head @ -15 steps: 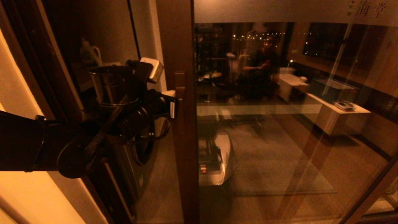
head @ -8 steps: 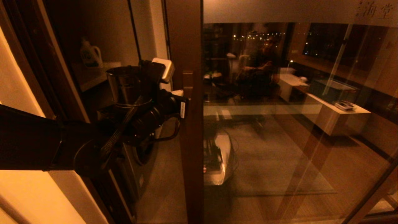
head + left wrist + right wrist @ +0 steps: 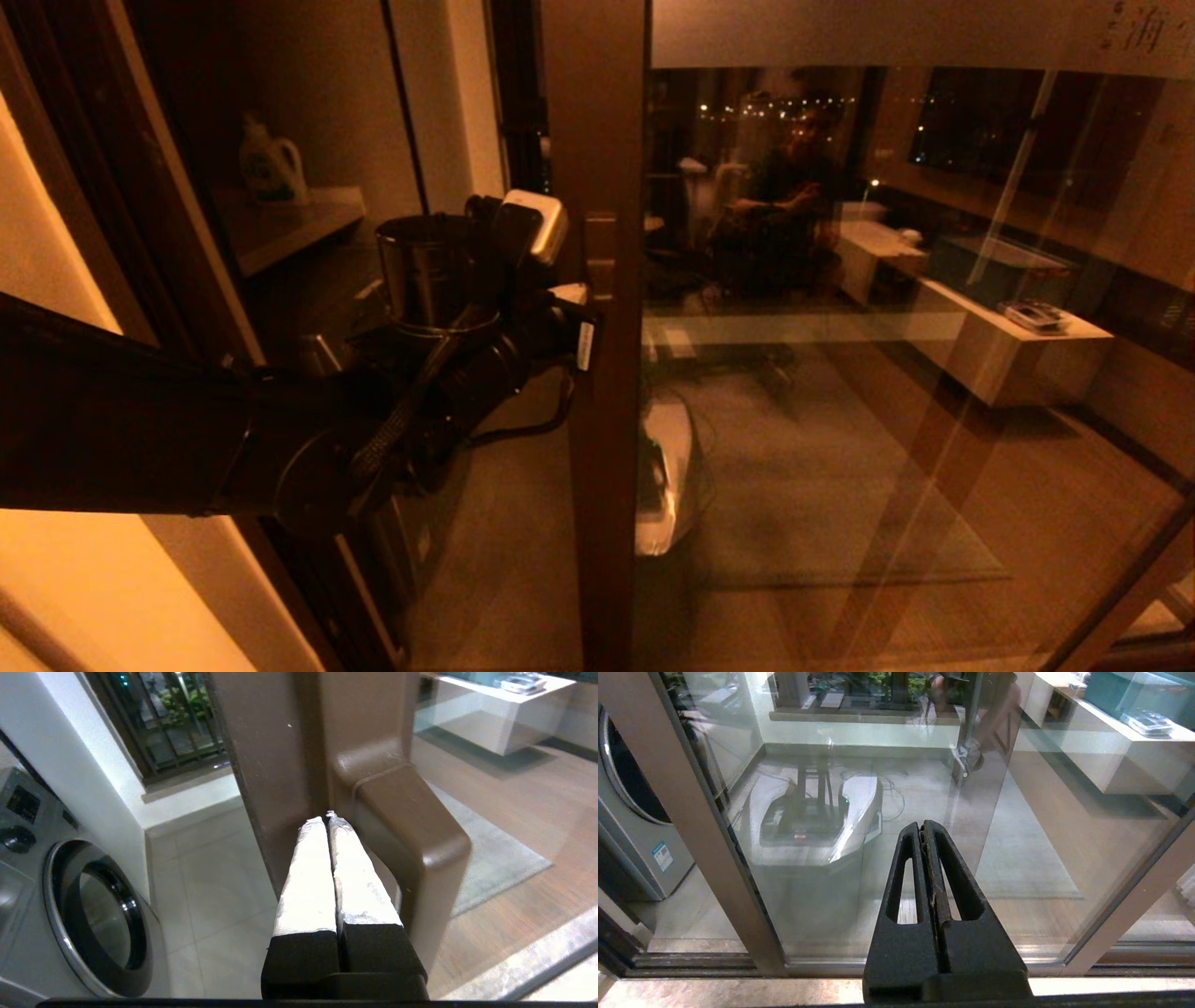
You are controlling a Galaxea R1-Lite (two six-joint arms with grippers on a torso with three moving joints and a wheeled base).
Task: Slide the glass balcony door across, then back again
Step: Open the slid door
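- Landmark: the door (image 3: 887, 373), a tall glass panel w/ dark brown frame and a frosted band along the top. Its frame post (image 3: 597, 373) stood about mid-view in the head cam, glass stretching off to the robot's right of the post.
- Left pincer (image 3: 329, 820) was at the post, handle height. Both fingers were pressed together w/ nothing between them, tips poked into the gap between the post and the bar handle (image 3: 411, 840).
- Left arm (image 3: 187, 439) reached across from the robot's left of the door toward the handle.
- Right pincer (image 3: 923, 828) hung low in front of the glass, to the robot's right of the post. Fingers were pressed together, empty, not touching the door.
- Left of the post the doorway was open: washing machine (image 3: 88, 919) on tiled floor beyond it, shelf (image 3: 289, 219) w/ a detergent bottle (image 3: 269, 163) higher up.
- Barred window (image 3: 163, 718) sat behind the post, past the washer.
- Glass showed room reflections.
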